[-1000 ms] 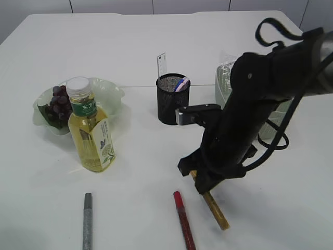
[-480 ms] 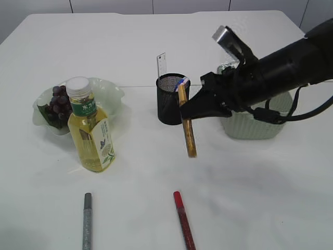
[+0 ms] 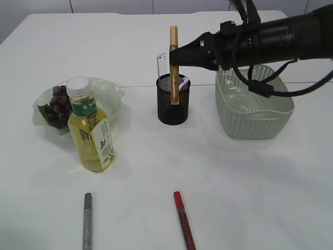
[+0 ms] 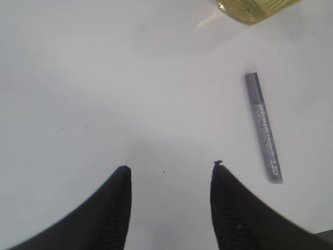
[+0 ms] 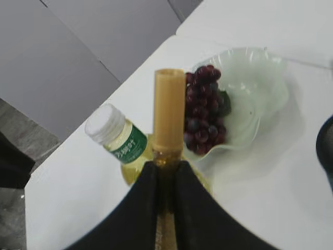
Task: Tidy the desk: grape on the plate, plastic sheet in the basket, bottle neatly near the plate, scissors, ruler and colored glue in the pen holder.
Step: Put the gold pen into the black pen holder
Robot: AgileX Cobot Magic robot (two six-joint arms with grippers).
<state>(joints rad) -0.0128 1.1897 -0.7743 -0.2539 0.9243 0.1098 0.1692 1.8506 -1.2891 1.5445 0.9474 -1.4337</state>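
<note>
Right gripper (image 3: 179,55) holds a gold glue stick (image 3: 173,65) upright over the pen holder (image 3: 173,100).

The right jaws are clamped tight on the stick's middle, its lower end hanging in front of the black mesh pen holder's rim (whether the tip is already inside cannot be told); a ruler (image 3: 162,64) and another item stand in the holder. The left gripper (image 4: 169,174) hovers above bare table (image 4: 104,78) with its jaws about half apart, holding nothing, a silver glue stick (image 4: 263,126) lying just to one side. A red glue stick (image 3: 183,220) lies on the table near the front edge. The grapes (image 3: 60,103) sit on the pale green plate (image 3: 112,94), the bottle (image 3: 91,128) upright just beside it, and the green basket (image 3: 254,104) stands right of the pen holder.
</note>
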